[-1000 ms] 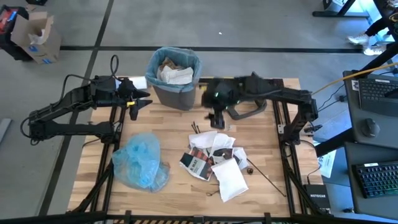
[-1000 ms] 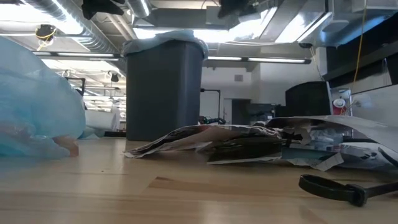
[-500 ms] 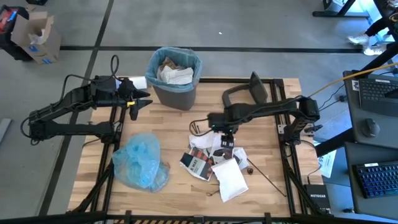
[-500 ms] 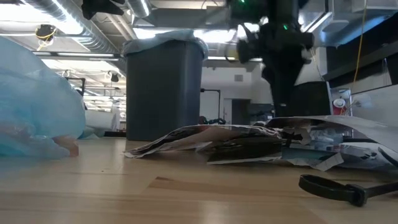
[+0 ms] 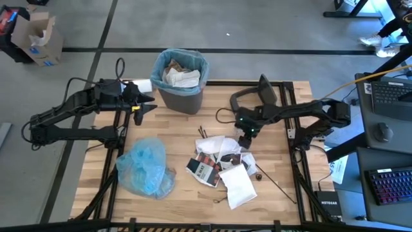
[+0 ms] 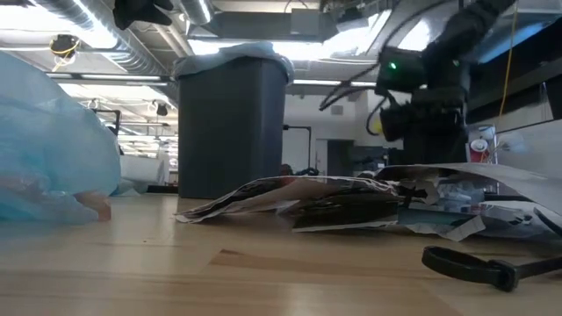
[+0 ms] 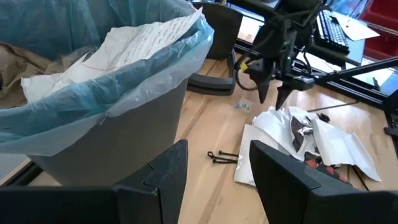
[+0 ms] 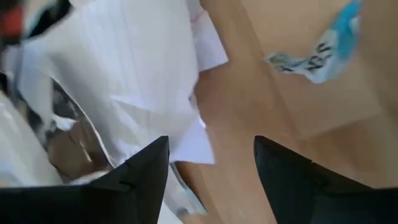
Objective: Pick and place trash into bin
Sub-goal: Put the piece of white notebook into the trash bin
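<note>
The right claw (image 5: 244, 136) is held open and empty just above the far edge of the mixed white paper and printed-packet litter pile (image 5: 222, 164) at mid-desk. The left claw (image 5: 143, 103), likewise open and empty, is poised left of the paper-filled dark grey blue-lined bin (image 5: 180, 80).

My two arms are matte black; the right arm (image 5: 290, 113) shows a small green light, apparently near its wrist, toward three o'clock.
</note>
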Motion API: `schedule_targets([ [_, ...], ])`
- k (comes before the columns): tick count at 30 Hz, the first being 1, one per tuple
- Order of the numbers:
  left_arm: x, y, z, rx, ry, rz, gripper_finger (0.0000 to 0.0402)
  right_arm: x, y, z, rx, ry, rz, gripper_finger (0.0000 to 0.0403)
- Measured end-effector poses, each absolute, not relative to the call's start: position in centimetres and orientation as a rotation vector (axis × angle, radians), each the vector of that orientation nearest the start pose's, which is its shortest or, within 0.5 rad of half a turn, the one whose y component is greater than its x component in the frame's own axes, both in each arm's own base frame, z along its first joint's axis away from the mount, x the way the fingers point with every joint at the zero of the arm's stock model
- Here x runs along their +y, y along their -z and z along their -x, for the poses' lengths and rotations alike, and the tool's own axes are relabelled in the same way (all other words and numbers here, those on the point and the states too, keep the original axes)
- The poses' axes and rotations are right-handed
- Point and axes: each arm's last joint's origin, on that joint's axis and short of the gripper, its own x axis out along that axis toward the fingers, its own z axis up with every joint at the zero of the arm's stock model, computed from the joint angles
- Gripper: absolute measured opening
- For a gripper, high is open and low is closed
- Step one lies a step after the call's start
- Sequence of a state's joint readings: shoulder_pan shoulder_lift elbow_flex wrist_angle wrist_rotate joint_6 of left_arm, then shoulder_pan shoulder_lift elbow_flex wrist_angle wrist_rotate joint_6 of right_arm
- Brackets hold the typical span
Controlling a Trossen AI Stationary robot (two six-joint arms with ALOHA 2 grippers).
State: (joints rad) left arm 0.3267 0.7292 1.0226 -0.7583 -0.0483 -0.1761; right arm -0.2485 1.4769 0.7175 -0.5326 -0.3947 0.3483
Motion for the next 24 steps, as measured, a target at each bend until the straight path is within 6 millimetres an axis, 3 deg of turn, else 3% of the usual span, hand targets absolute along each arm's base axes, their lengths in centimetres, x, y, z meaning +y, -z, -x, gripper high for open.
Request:
schedule_targets([
  [8, 4.2, -36.4, -12.0, 0.429, -0.407, 0.232, 0.0166, -4.9, -12.7, -22.7, 1.092, -0.048, -0.985, 0.0227],
  [16, 4.2, -36.5, -12.0, 0.425, -0.407, 0.231, 0.0166, -4.2, -13.3, -24.0, 0.951, -0.108, -0.978, 0.0222],
  [20, 4.2, -36.5, -12.0, 0.425, -0.407, 0.231, 0.0166, -3.6, -13.5, -24.5, 0.92, -0.111, -0.944, 0.0174],
  [24, 4.2, -36.5, -12.0, 0.425, -0.405, 0.225, 0.0166, -3.3, -13.5, -24.6, 0.92, -0.115, -0.934, 0.0078],
])
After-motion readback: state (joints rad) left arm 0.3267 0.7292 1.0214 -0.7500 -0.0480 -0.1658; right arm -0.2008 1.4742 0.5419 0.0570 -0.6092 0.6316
